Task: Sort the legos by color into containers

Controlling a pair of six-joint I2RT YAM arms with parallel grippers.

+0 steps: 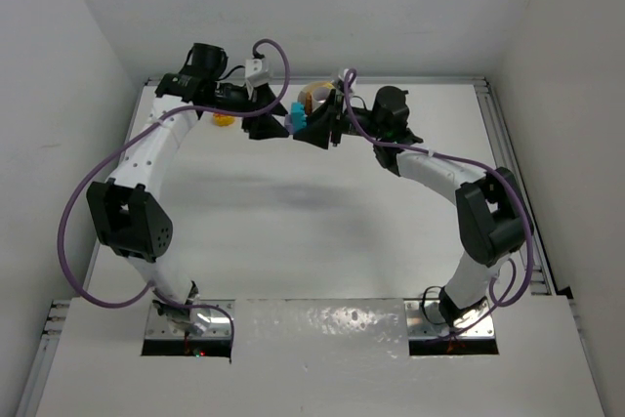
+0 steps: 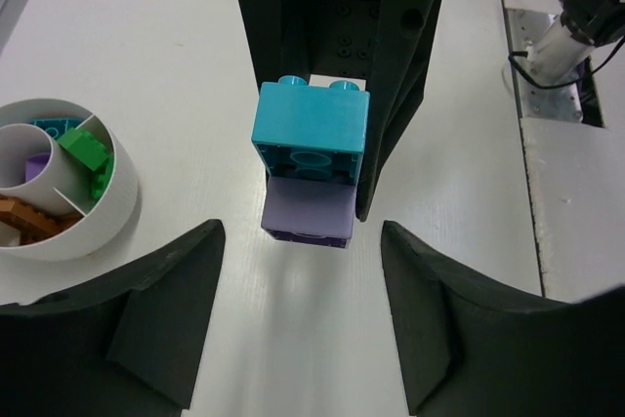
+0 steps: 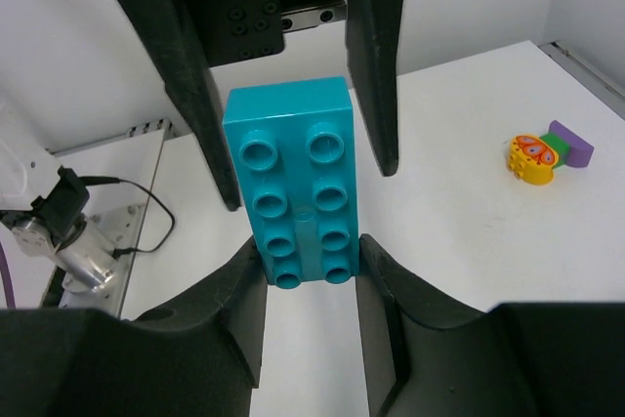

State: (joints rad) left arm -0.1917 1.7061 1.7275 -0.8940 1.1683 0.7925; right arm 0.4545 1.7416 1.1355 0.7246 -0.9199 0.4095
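Visibility from above is limited: the left tool (image 1: 269, 122) and right tool (image 1: 324, 126) meet tip to tip over the far part of the surface (image 1: 293, 231). Their bodies hide most of the white dish (image 1: 314, 95) just behind them. A teal brick (image 1: 297, 122) shows between the tips.

Left wrist view: the left tool (image 2: 298, 241) is spread wide, gripping nothing. Ahead of it the teal brick (image 2: 312, 129) is seen end-on, with a pale purple brick (image 2: 308, 210) touching its underside. The right tool's fingers (image 2: 405, 65) clamp the teal brick from opposite. Left of the tool sits the white dish (image 2: 112, 212), cut off by the frame edge. It holds a green brick (image 2: 83, 153) and teal, purple and orange pieces in separate sections.

Right wrist view: the right tool (image 3: 311, 266) pinches the teal brick (image 3: 293, 178), two-by-four studs facing the camera; the purple brick is hidden. The left tool's fingers (image 3: 376, 56) flank the brick's far end; contact cannot be judged. Right of the tool lies a yellow, green and purple cluster (image 3: 539, 153), its printed motif too small to read.
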